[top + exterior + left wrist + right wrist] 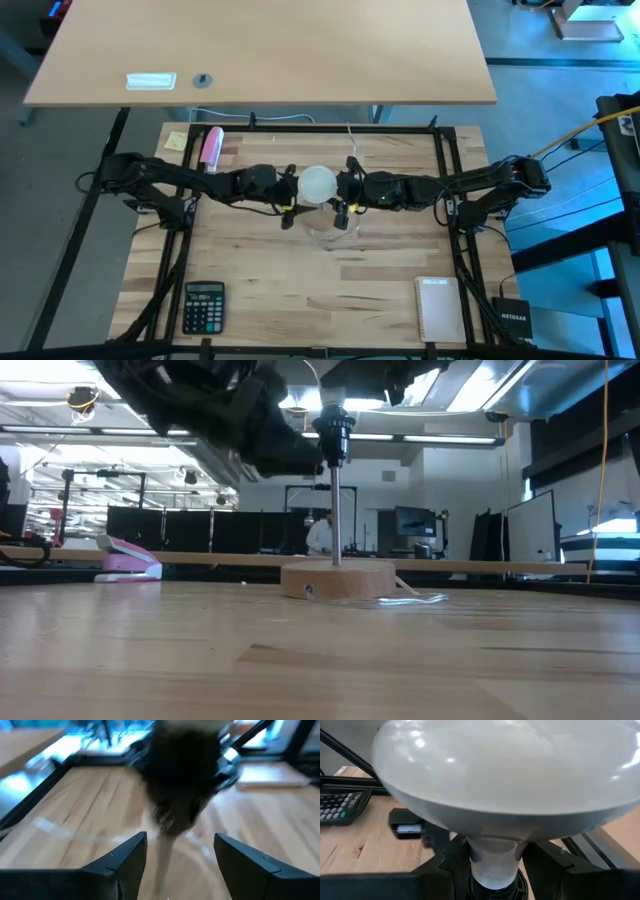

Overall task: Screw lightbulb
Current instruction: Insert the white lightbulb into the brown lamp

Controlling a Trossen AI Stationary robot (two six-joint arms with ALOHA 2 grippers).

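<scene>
Steadying the lightbulb's neck with my right hand (492, 870), lightbulb (319, 184) seated atop the lamp stand mid-surface; left hand (180, 852) fingers apart, empty. Glass looks fragile, slick: grip globe lightly.

A robotics lab or workshop: a black metal frame (447, 190) rings the wooden worktable (300, 290), rows of dark monitors (190, 530) line benches behind, strip lights (440, 438) overhead, a person (322, 532) seated far back.

Bright overhead lighting, glare on the lightbulb (510, 785), left wrist view motion-blurred.
</scene>
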